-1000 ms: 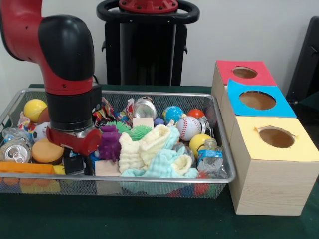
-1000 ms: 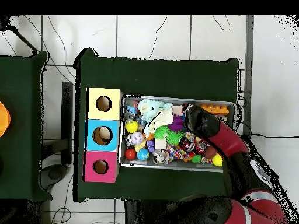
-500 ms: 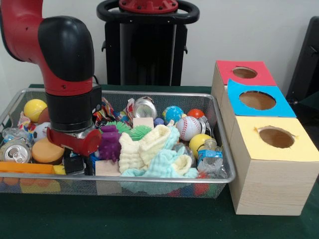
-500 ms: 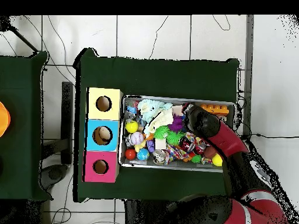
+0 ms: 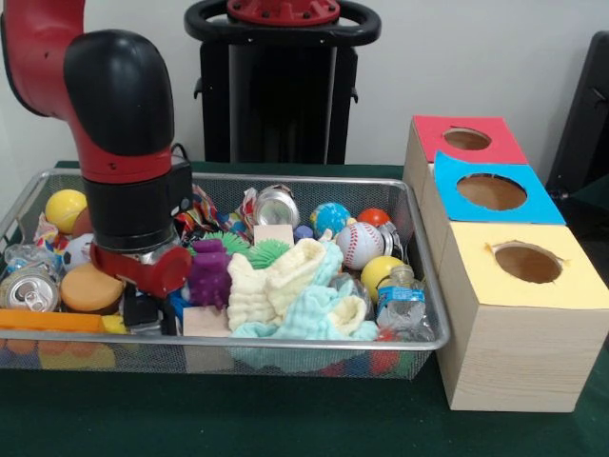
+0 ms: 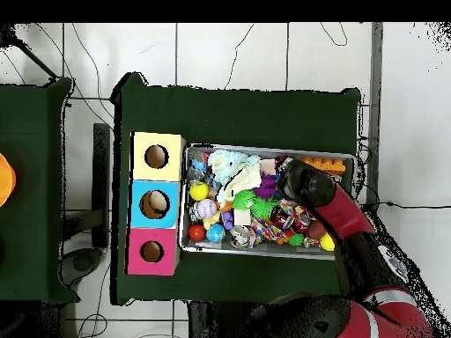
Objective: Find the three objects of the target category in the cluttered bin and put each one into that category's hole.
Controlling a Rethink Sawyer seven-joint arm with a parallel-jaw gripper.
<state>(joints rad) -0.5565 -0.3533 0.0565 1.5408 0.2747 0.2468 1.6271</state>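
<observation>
The wire mesh bin [image 5: 285,339] is full of mixed clutter; it also shows in the overhead view [image 6: 264,148]. My gripper [image 5: 145,310] is down among the clutter at the bin's left end in the front view, beside a purple spiky toy [image 5: 207,274] and an orange disc [image 5: 90,288]. The thick red and black wrist [image 5: 133,205] hides most of it, and in the overhead view the wrist [image 6: 304,183] covers it fully. No soft toy animal shows clearly. The red-surround hole [image 5: 466,139] tops the farthest box; it also shows in the overhead view [image 6: 151,252].
Blue-surround [image 5: 491,191] and yellow-surround [image 5: 527,262] holes sit nearer the camera. In the bin lie pale cloths [image 5: 295,295], a baseball [image 5: 360,245], yellow balls [image 5: 66,208], a can [image 5: 30,288], a plastic bottle [image 5: 400,300] and an orange bar [image 5: 48,321].
The arm's wrist has shifted slightly to the left in the front view. The clutter looks unchanged.
</observation>
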